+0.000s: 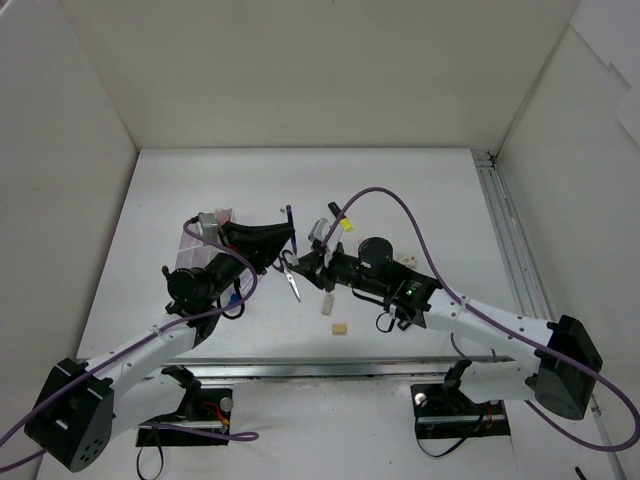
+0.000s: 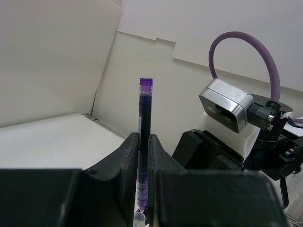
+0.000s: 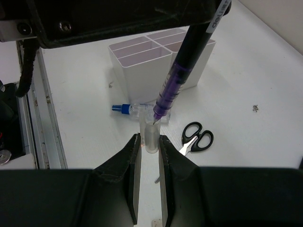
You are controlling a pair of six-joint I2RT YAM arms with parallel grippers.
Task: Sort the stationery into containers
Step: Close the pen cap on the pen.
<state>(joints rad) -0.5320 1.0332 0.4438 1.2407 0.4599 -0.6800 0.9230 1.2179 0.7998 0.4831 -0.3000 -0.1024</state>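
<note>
Counted on the table (image 1: 420,190): 1 purple pen (image 2: 144,123), 1 clear cap (image 3: 150,135), 1 pair of scissors (image 3: 196,138), 2 erasers, 1 yellow-ended highlighter (image 1: 347,226), 1 clear item with a blue end (image 3: 124,109), and 1 white container (image 3: 142,71). The container shows at least 4 compartments from the right wrist view, and none of the items counted lies in those.

The left claw (image 2: 143,144) is closed tight on the purple pen. It pinches the barrel near the middle, so the pen stands nearly upright between the 2 fingers with its purple end on top. The pen is lifted off the table.

The right claw (image 3: 147,142) is closed on the clear cap, which stands upright between its fingertips with the mouth facing up. The pen slants down from the left claw and its tip meets the mouth of the cap. Whether it has gone inside I cannot tell.

The scissors have black handles and lie flat just to the right of the cap in the right wrist view. The blue-ended item lies flat between the cap and the container. From above, the white eraser (image 1: 327,301) sits near the claws and the beige eraser (image 1: 340,328) lies a little nearer the arm bases, the 2 apart. The highlighter is partly hidden beside the right arm.
</note>
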